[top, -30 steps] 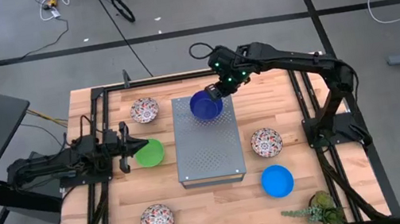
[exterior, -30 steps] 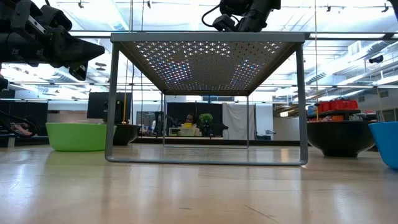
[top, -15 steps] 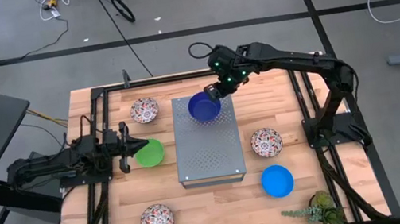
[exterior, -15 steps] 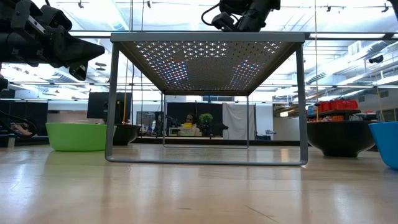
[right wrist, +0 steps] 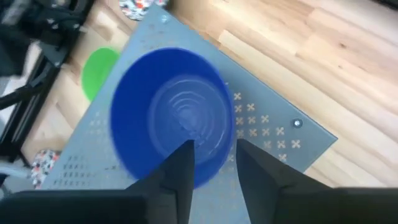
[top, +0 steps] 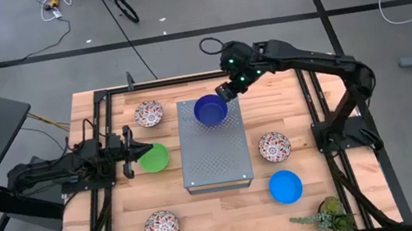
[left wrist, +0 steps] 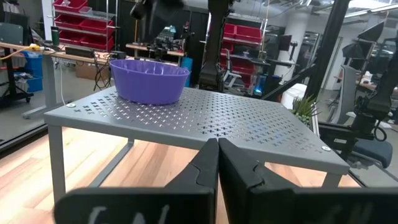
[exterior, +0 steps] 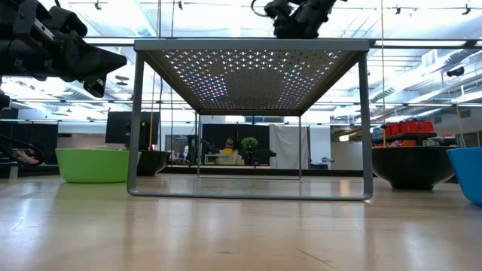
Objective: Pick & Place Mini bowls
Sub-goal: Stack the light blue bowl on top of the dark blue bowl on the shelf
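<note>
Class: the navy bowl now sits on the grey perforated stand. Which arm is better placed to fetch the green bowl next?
Probably the left. Its end effector, shut, sits right beside the green bowl; the right end effector is across the stand, open at the navy bowl.

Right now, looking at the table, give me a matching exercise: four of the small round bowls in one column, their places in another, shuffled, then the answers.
Things:
1. navy round bowl
2. green round bowl
3. bright blue round bowl
4. white floral bowl nearest the table's far edge

Places:
A. on the wood, beside the shut left gripper
B. on the wood, left of the grey perforated metal stand
C. on top of the stand
D. on the wood, near the small green plant

Pairs: 1-C, 2-A, 3-D, 4-B
</note>
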{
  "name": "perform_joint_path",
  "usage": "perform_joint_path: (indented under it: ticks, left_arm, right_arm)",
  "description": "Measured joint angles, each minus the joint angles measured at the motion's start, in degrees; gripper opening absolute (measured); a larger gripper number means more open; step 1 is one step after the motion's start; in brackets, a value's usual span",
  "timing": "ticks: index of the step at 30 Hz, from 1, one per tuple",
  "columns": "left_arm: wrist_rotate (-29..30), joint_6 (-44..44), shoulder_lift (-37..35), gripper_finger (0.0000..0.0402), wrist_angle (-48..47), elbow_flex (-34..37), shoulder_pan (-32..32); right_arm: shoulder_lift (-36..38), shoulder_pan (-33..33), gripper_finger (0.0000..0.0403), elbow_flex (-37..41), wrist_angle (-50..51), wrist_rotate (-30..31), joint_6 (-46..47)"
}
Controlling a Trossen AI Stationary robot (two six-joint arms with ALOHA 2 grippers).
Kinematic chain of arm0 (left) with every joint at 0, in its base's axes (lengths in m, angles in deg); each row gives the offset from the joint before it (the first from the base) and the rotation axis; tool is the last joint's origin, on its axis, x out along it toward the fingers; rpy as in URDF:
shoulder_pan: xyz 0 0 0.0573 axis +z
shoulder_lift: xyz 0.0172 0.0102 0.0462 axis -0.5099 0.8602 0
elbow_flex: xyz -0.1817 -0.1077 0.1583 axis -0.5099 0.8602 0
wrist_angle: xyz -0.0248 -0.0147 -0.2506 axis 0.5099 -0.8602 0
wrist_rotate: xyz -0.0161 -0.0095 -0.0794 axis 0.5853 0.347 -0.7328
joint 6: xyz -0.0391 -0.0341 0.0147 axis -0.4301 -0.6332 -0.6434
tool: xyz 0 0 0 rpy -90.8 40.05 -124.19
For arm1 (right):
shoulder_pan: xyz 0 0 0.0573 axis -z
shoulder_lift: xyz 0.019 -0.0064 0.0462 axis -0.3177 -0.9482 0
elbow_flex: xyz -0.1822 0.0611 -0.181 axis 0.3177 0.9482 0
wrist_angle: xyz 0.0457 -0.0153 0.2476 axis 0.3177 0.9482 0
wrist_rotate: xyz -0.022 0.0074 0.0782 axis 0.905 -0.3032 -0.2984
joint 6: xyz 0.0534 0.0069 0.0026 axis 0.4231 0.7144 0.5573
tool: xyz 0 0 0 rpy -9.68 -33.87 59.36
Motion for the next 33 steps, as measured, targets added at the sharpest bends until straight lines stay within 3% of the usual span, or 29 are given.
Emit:
perform_joint_path:
  ticks: [18,33]
  left_arm:
    - [0.0,0.0,0.0,0.0014,0.0,0.0,0.0]
    - [0.0,0.0,0.0,0.0014,0.0,0.0,0.0]
  right_arm:
    - [16.8,-15.1,0.0103,0.0,11.2,1.8,-8.6]
    - [19.7,-32.2,0.0103,0.0,20.6,5.4,-8.3]
